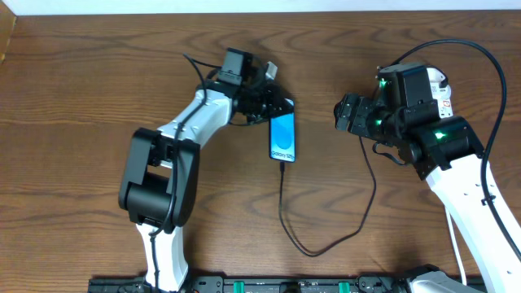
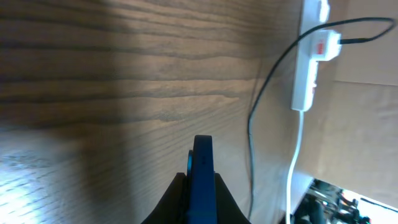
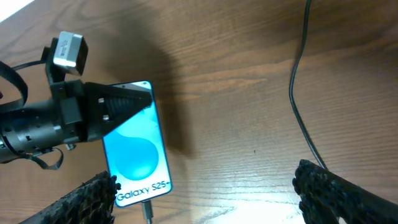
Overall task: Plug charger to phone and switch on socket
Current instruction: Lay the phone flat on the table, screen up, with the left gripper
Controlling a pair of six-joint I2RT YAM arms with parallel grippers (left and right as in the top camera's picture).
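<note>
Overhead: socket (largely hidden)

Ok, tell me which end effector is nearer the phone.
Left. The left end effector is clamped on the phone at its far end. The right end effector stands open, off to the phone's right, not touching it.

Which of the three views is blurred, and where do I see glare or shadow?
Left wrist view: the phone, seen edge-on, is soft, the table at left smeared, the socket washed out. Right wrist view: a shadow falls right of the phone, pale glare low on the table. Overhead: even and sharp.
</note>
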